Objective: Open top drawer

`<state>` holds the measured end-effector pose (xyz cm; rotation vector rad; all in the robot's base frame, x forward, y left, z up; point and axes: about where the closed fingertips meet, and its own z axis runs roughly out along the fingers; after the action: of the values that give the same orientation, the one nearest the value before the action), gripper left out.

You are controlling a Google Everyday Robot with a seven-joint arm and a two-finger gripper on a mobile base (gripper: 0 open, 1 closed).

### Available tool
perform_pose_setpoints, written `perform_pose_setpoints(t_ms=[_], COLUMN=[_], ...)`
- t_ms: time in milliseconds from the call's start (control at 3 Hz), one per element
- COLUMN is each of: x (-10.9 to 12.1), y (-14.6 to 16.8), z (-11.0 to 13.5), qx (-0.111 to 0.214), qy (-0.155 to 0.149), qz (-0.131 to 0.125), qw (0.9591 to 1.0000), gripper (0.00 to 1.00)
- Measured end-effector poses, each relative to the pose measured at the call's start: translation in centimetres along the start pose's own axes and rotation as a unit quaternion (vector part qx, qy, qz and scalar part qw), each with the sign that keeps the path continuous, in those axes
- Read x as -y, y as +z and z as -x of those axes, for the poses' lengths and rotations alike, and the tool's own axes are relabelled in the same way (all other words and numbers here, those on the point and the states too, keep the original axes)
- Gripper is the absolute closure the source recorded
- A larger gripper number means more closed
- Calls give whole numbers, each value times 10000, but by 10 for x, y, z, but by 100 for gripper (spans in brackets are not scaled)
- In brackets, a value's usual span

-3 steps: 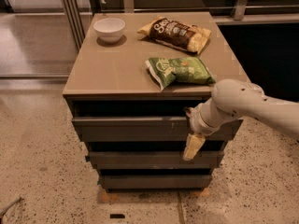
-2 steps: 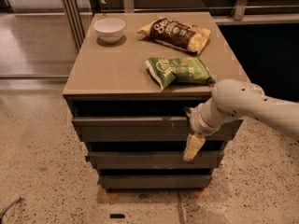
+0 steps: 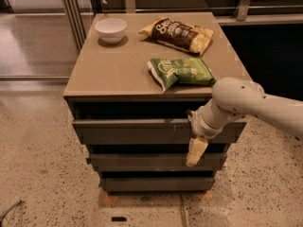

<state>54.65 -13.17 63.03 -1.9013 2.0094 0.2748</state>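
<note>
Our jaws are apart. Our gripper (image 3: 196, 150) hangs point-down before the top drawer (image 3: 128, 131), at its 4 o'clock edge, likely placed to catch the handle-less lip and pull. The tabletop (image 3: 109, 74) above carries a bowl (image 3: 111, 30) at 11 o'clock, a brown bag (image 3: 177, 33) at 1 and a green bag (image 3: 182, 71) at 4.

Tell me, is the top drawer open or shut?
Open a little, it seems: the top drawer sticks out past the two lower fronts. The end effector hangs just in front of it.
</note>
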Motion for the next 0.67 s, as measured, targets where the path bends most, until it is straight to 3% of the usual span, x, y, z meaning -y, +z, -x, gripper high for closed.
perform_pose_setpoints(t_ms=[667], x=[-34], y=[-18], z=[11], qx=[-22], qy=[63], qz=[591], qw=[9982], gripper=[0])
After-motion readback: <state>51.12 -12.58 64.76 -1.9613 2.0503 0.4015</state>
